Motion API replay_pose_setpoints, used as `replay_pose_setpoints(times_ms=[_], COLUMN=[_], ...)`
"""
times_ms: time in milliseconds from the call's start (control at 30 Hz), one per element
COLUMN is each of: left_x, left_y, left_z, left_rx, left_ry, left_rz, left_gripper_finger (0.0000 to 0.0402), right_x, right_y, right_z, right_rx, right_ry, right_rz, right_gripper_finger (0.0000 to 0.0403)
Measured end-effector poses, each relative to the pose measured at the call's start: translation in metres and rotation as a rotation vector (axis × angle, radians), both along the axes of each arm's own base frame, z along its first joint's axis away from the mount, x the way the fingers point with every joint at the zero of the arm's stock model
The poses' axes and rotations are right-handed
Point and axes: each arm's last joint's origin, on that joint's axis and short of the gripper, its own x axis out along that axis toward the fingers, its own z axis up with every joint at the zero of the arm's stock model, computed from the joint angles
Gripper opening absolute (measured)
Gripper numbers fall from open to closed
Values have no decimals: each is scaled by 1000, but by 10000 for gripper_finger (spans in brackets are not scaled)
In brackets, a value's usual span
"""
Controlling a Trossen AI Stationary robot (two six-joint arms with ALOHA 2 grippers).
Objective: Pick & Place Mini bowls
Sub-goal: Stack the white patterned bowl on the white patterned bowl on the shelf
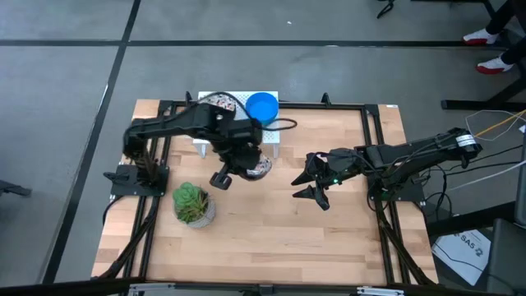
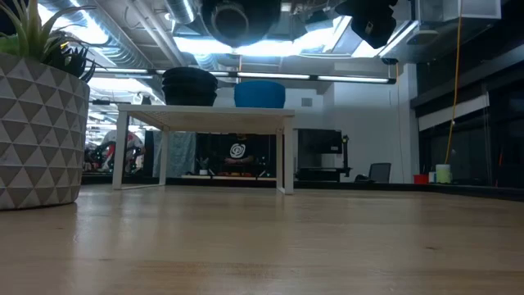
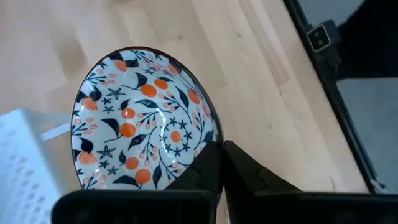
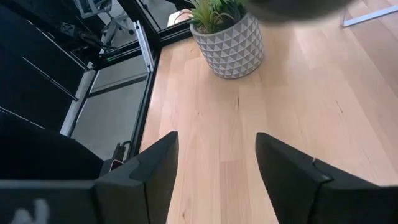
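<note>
Left end effector [image 3: 219,163] pinches patterned bowl [image 3: 144,118] rim.

A pale wood-plank table [image 1: 329,222] framed in black rails [image 1: 374,148] sits on a grey floor [image 1: 66,82] crossed by dark seams. At twelve o'clock on the tabletop stands a small white shelf [image 2: 205,119]. Beyond it, the room shows exposed ceiling ducts [image 2: 139,41], bright strip lights [image 2: 270,49], dark windows [image 2: 467,131] at three o'clock and an office chair [image 2: 378,172]. A person's red-and-white shoes [image 1: 485,37] rest at two o'clock.
</note>
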Motion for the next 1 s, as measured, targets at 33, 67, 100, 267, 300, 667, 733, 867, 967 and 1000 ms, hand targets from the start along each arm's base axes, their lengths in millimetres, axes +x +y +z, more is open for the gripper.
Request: replay_pose_setpoints(times_ms=[33, 67, 100, 267, 300, 667, 733, 867, 967, 1000], left_x=[-5, -10, -16, -44, -50, -109, -118, -130, -137, -138], left_y=[-1, -1, -1, -2, -1, -1, -2, -3, -4, -4], left_z=[4, 9, 14, 38, 42, 79, 83, 89, 93, 95], left_rx=[6, 19, 31, 53, 53, 145, 157, 182, 207, 214], left_ry=[-11, -26, -40, -115, -131, -295, -321, -362, -399, -415], left_rz=[14, 30, 48, 131, 147, 360, 384, 423, 443, 451], left_gripper_finger=[3, 3, 3, 3, 3, 3, 3, 3, 3, 3], right_x=[0, 0, 0, 0, 0, 1, 1, 1, 1, 1], right_y=[0, 0, 0, 0, 0, -3, -3, -3, -4, -4], right_z=[0, 0, 0, 0, 0, 0, 0, 0, 0, 0], right_rx=[0, 0, 0, 5, 13, 13, 12, 7, -5, -7], right_ry=[0, 1, 1, 2, 5, 3, 3, 1, -2, -3], right_rz=[0, 0, 0, -3, -7, -104, -104, -108, -137, -142], right_gripper_finger=[213, 213, 213, 213, 213, 213, 213, 213, 213, 213])
